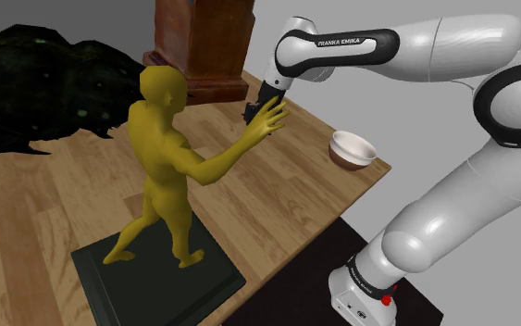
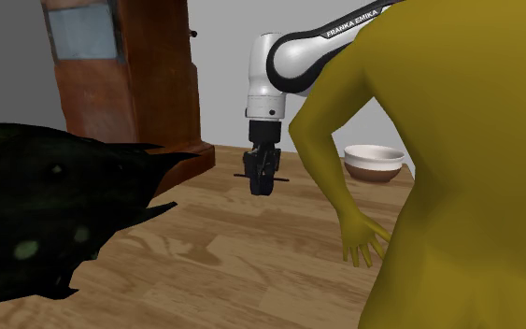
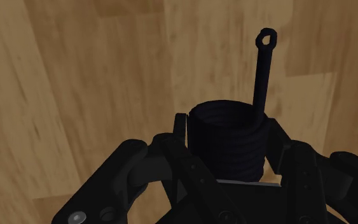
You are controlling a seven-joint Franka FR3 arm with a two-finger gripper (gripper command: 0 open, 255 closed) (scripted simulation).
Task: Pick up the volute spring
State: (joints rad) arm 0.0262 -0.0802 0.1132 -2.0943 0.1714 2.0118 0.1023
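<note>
Black coiled volute spring (image 3: pixel 225 149), with one straight arm ending in a small eyelet, sits between the fingers (image 3: pixel 181 133) of the all-black two-finger gripper (image 2: pixel 263 179). It hangs clear of the light wooden plank tabletop (image 2: pixel 214 243) below. The pick looks close to done.

Risks from here:

- Slip. The fingers bear on a round, ribbed coil, so contact is probably narrow. A jerk or a wrist tilt could let the spring roll or drop out.
- Snag. The spring's long arm pokes out past the fingertips. In the shoulder view the outstretched hand of the mustard-yellow human figurine (image 1: pixel 167 167) lies close to the gripper, though the gap in depth is unclear. A sideways swing could catch the arm on it and twist the spring loose.
- Lesser concern. The tall brown wooden cabinet (image 2: pixel 149 84) stands behind the gripper, and the white bowl with a brown base (image 2: pixel 373 161) sits well off to one side.

Gripper: the jaws are drawn in to a middling gap, one finger on each flank of the coil, clasping it. Nothing else is touched, as far as can be seen.
</note>
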